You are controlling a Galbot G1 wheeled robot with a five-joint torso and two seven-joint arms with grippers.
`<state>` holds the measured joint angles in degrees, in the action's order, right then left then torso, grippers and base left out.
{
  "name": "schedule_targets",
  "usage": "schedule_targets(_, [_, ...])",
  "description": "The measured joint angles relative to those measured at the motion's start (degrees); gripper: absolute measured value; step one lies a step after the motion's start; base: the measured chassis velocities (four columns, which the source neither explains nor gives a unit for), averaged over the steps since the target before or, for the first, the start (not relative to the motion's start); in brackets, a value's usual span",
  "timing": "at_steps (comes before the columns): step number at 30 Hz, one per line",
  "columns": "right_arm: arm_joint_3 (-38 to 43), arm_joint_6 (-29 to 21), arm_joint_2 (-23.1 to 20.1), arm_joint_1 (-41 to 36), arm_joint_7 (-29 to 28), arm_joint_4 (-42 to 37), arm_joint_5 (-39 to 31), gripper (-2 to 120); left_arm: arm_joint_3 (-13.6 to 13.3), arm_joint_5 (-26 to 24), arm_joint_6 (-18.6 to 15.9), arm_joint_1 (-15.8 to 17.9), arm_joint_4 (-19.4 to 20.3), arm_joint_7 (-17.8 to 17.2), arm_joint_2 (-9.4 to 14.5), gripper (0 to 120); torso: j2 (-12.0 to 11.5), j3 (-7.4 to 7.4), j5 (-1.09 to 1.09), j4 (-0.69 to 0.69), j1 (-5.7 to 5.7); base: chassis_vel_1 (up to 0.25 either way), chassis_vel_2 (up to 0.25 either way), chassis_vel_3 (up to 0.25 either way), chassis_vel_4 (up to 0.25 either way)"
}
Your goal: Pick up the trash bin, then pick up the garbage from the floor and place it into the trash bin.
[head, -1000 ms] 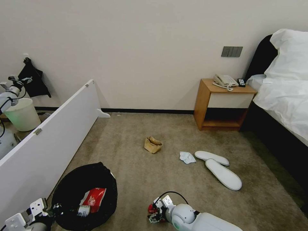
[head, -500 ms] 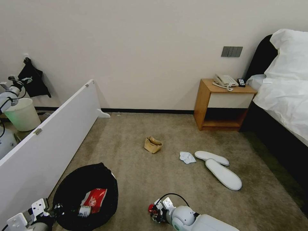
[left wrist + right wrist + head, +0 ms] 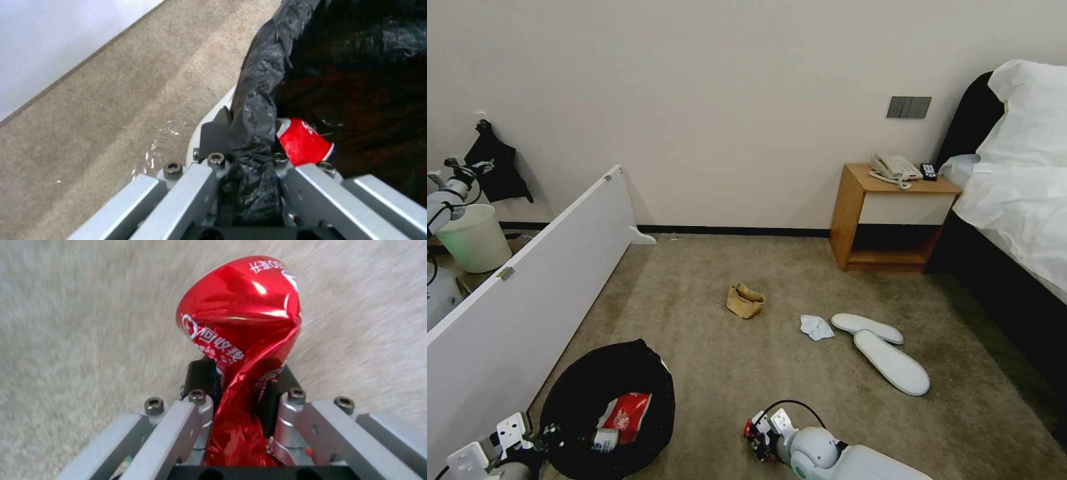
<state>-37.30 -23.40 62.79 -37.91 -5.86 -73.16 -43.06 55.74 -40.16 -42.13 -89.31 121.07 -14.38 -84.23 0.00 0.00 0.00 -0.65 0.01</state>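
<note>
The trash bin [image 3: 575, 379], lined with a crinkly black bag, stands low at the left. My left gripper [image 3: 537, 440] is shut on its rim, and the left wrist view shows the fingers [image 3: 213, 133] pinching the black bag [image 3: 258, 100]. A red-white snack packet [image 3: 624, 413] lies inside. My right gripper [image 3: 755, 437] hangs just above the floor [image 3: 714, 373], shut on a crushed red can [image 3: 240, 323]. Farther out on the carpet lie a brown paper bag [image 3: 744, 301], a crumpled tissue [image 3: 816, 327] and two white slippers [image 3: 867, 327] [image 3: 892, 362].
A long white panel [image 3: 527, 280] slants along the left, close to the bin. A pale bucket [image 3: 474, 237] sits behind it. A wooden nightstand [image 3: 894, 217] with a phone stands at the back wall. The bed [image 3: 1014, 200] runs down the right side.
My right gripper has shifted a little to the right, and has closed on the red can. The bin and my left gripper have edged slightly right.
</note>
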Motion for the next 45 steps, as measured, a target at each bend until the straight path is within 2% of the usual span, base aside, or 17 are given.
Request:
schedule_targets(8, [3.1, 0.7, -4.4, 2.2, -2.7, -9.3, -1.1, 14, 0.0, -0.4, 0.0, 0.0, 0.8, -0.1, 0.2, 2, 0.0, 0.00, 0.00, 0.02, 0.00, 0.000, 0.000, 0.000, 0.000])
schedule_targets(16, [7.7, 0.5, -9.2, 5.8, -5.0, -23.6, -3.7, 14, 0.3, -1.6, 0.0, 0.0, 1.7, -0.6, 0.8, 2, 0.0, 0.00, -0.01, 0.01, 0.00, 0.000, 0.000, 0.000, 0.000])
schedule_targets(19, [8.9, 0.4, -9.9, 6.7, -5.1, -26.4, -4.0, 14, 0.4, -2.0, 0.0, 0.0, 2.0, -1.0, 0.9, 2, 0.0, 0.00, 0.00, 0.01, 0.00, 0.000, 0.000, 0.000, 0.000])
schedule_targets(21, [10.9, 0.3, -10.5, 8.5, -5.6, -30.9, -4.5, 14, 0.6, -3.8, 0.0, 0.1, 2.5, -1.9, 1.1, 2, 0.0, 0.00, 0.00, 0.00, 0.00, 0.000, 0.000, 0.000, 0.000])
schedule_targets(26, [12.8, 0.3, -10.3, 10.7, -6.5, -34.8, -6.2, 14, 0.7, -4.5, 0.0, 0.1, 3.1, -2.3, 1.3, 2, 0.0, 0.00, -0.01, 0.01, -0.01, 0.000, 0.000, 0.000, 0.000])
schedule_targets(30, [13.4, 0.3, -8.3, 15.0, -8.2, -39.7, -10.3, 14, 0.7, -5.5, 0.0, 0.2, 4.5, -2.8, 1.5, 2, 0.0, 0.00, 0.00, 0.01, 0.00, 0.000, 0.000, 0.000, 0.000])
schedule_targets(35, [12.0, 0.5, -5.4, 19.6, -9.6, -42.2, -13.9, 14, 0.7, -6.1, 0.0, 0.0, 5.5, -3.1, 1.8, 2, 0.0, 0.00, -0.01, 0.01, 0.00, 0.000, 0.000, 0.000, 0.000])
schedule_targets(36, [10.1, 0.8, -3.2, 22.7, -10.2, -43.1, -17.1, 14, 0.7, -6.2, 0.0, -0.1, 5.8, -3.1, 2.0, 2, 0.0, 0.00, -0.02, 0.02, 0.00, 0.000, 0.000, 0.000, 0.000])
schedule_targets(38, [9.8, 0.8, -2.9, 23.1, -10.2, -43.2, -17.6, 14, 0.7, -6.2, 0.0, -0.1, 5.8, -3.1, 2.0, 2, 0.0, 0.00, -0.03, 0.02, 0.00, 0.000, 0.000, 0.000, 0.000])
schedule_targets(40, [6.6, 0.9, 1.5, 26.2, -11.7, -43.1, -21.9, 14, 0.7, -6.3, 0.0, -0.1, 6.0, -3.2, 2.2, 2, 0.0, 0.00, -0.02, -0.01, 0.00, 0.000, 0.000, 0.000, 0.000])
schedule_targets(43, [5.1, 0.7, 4.0, 27.2, -12.7, -42.6, -23.7, 14, 0.7, -6.4, 0.0, -0.1, 6.1, -3.2, 2.2, 2, 0.0, 0.00, -0.02, 0.03, 0.00, 0.000, 0.000, 0.000, 0.000])
schedule_targets(44, [2.8, 0.0, 6.9, 28.5, -14.4, -41.6, -26.5, 14, 0.6, -6.4, 0.0, -0.1, 6.2, -3.2, 2.3, 2, 0.0, 0.00, -0.03, 0.03, 0.00, 0.000, 0.000, 0.000, 0.000])
schedule_targets(45, [1.8, -0.2, 7.9, 28.9, -15.0, -41.2, -27.5, 14, 0.6, -6.4, 0.0, -0.2, 6.2, -3.2, 2.3, 2, 0.0, 0.00, -0.03, 0.03, -0.01, 0.000, 0.000, 0.000, 0.000])
